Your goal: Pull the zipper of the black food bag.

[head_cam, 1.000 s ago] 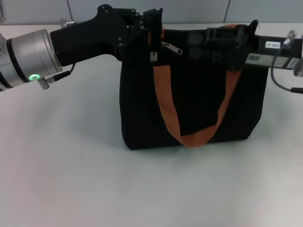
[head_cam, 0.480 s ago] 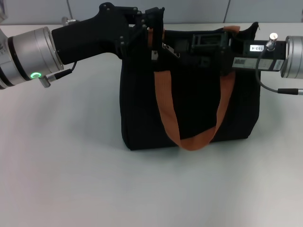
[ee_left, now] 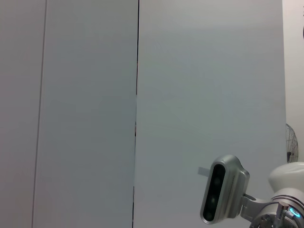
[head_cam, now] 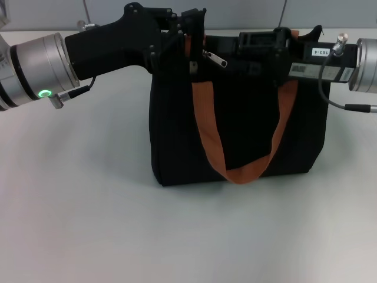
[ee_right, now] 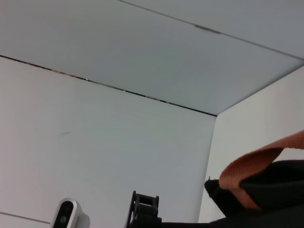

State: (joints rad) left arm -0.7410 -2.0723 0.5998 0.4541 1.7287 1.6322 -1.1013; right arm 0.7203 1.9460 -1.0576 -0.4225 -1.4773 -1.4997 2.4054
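Note:
The black food bag (head_cam: pixel 247 124) stands upright mid-table, its orange-brown strap (head_cam: pixel 209 135) hanging down the front. The silver zipper pull (head_cam: pixel 215 60) hangs at the top edge, left of centre. My left gripper (head_cam: pixel 189 28) is at the bag's top left corner, shut on the bag's edge beside the strap. My right gripper (head_cam: pixel 253 47) reaches in from the right along the bag's top, its tip a little right of the zipper pull, black against black. The right wrist view shows a strap loop (ee_right: pixel 256 166) and the bag's top (ee_right: pixel 270 199).
The white table (head_cam: pixel 88 206) spreads in front and to the left of the bag. A grey wall panel (head_cam: pixel 247 12) runs behind. The left wrist view shows mostly wall and my right arm with its wrist camera (ee_left: pixel 221 194).
My right arm moved left along the bag's top toward the zipper pull, then lifted slightly and drew back a little. The left arm and the bag have hardly moved.

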